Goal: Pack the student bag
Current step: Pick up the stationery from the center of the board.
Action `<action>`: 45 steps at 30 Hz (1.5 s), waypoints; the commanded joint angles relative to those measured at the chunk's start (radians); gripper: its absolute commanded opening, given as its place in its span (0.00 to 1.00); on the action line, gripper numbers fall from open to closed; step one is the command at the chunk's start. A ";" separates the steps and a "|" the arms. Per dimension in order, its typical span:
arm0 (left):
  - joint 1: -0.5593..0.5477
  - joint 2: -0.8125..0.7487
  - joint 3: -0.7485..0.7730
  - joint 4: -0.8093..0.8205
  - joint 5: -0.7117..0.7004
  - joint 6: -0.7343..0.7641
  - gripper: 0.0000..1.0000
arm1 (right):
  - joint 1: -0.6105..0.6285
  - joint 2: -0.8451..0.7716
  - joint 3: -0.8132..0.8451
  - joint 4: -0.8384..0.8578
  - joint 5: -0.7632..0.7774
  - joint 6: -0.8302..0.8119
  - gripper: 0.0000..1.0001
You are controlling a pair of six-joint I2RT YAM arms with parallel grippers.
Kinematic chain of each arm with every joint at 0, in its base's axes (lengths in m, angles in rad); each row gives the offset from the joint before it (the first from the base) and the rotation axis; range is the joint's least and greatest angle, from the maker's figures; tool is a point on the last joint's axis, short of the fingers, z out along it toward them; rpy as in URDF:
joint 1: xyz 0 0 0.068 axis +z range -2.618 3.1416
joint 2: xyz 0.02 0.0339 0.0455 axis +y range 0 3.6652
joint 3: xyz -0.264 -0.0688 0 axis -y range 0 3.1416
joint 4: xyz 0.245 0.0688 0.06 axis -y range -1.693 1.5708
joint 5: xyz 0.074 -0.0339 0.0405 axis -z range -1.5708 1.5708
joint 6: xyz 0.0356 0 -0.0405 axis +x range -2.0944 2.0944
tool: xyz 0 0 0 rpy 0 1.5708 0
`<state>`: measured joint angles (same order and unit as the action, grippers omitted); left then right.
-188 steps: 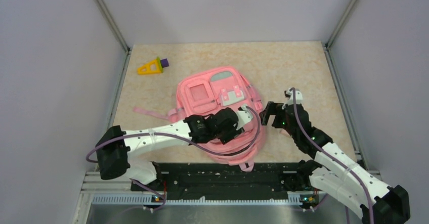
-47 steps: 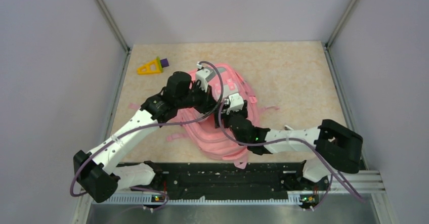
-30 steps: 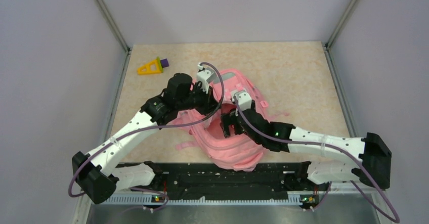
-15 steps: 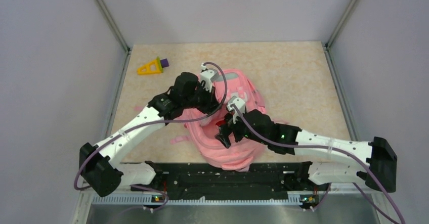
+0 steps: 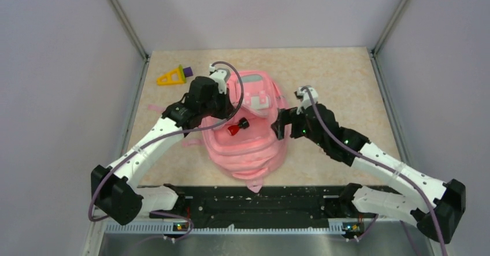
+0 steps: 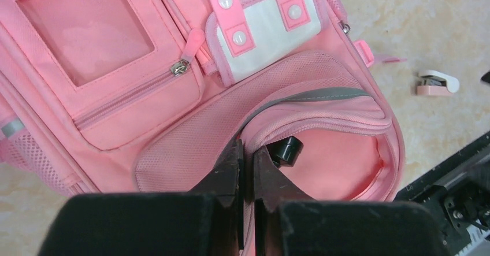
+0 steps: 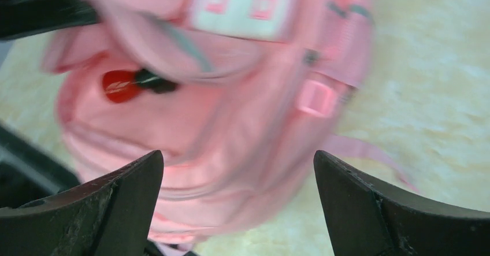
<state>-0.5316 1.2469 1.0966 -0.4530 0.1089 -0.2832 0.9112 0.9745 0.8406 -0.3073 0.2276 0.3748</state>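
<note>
As left fingers (image 6: 230,172) pinch it, right fingers (image 7: 110,210) wide, the student bag (image 5: 251,152) points nearward.

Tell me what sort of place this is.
Probably a robot lab test cell: plain grey panel walls box in a small beige table, robot arms rise from a black rail at its near edge, and a student bag and yellow toy lie as props.

The left arm (image 5: 151,140) is reaching forward and inward, its left tool (image 6: 245,155) pinching tight on the open rim of the student bag (image 6: 115,94). The right arm (image 5: 370,152) is stretching inward from the right, its right tool (image 7: 237,155) hanging with fingers spread wide.
</note>
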 commanded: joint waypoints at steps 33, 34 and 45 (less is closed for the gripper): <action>0.028 -0.095 -0.001 0.100 -0.028 -0.024 0.00 | -0.627 0.167 -0.328 -0.168 0.136 0.328 0.93; 0.028 -0.095 0.000 0.100 -0.027 -0.024 0.00 | -0.627 0.173 -0.328 -0.163 0.125 0.322 0.91; 0.027 -0.086 0.000 0.096 -0.022 -0.024 0.00 | -0.627 0.217 -0.337 -0.135 0.092 0.287 0.72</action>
<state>-0.5198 1.2003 1.0851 -0.4500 0.1158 -0.2798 0.2951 1.1645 0.5102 -0.4786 0.3561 0.6769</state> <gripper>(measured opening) 0.045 0.736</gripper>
